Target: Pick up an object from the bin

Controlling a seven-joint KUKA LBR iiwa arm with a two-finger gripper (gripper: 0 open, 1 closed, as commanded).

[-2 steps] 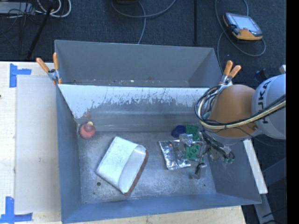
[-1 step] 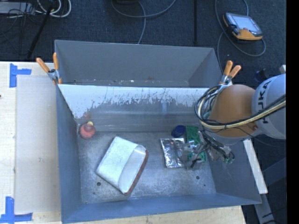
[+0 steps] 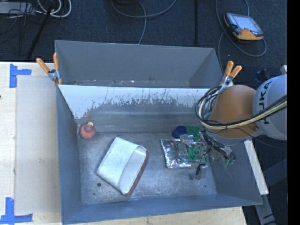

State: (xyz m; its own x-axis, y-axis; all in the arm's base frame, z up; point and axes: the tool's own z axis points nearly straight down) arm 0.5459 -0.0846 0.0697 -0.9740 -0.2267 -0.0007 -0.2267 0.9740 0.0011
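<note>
Grey metal bin (image 3: 140, 69), seen from above. The arm (image 3: 274, 107) comes in from 3 o'clock, w/ an orange cover (image 3: 234, 108) on the wrist and a loop of cables (image 3: 206, 104) over it.

Biggest loose thing is 1 white pad (image 3: 121, 165), flat on the floor at about 7 o'clock of bin centre. It has a brown edge on its 4 o'clock side, and its long axis runs approx 1 to 7 o'clock. It lies well apart from the gripper.

Next is 1 crumpled silver foil packet (image 3: 172, 154), right of centre on the floor. It lies flat; its outline is ragged, w/ the long axis approx 11 to 5 o'clock, though that is hard to call.

The gripper (image 3: 199, 167) is low in the bin at the packet's 3–4 o'clock edge, just beside it, w/ its dark tip pointing to 6 o'clock. Can't tell if the tool is released or clenched, and nothing can be made out in its grasp.

At the packet's 1 o'clock, partly under the wrist, sit 1 green piece (image 3: 192, 134) and 1 blue piece (image 3: 178, 131), touching each other; their shape is unclear.

Smallest is 1 reddish round thing (image 3: 87, 131) w/ a yellow top, near the left wall at 9–10 o'clock, well apart from the rest.
</note>
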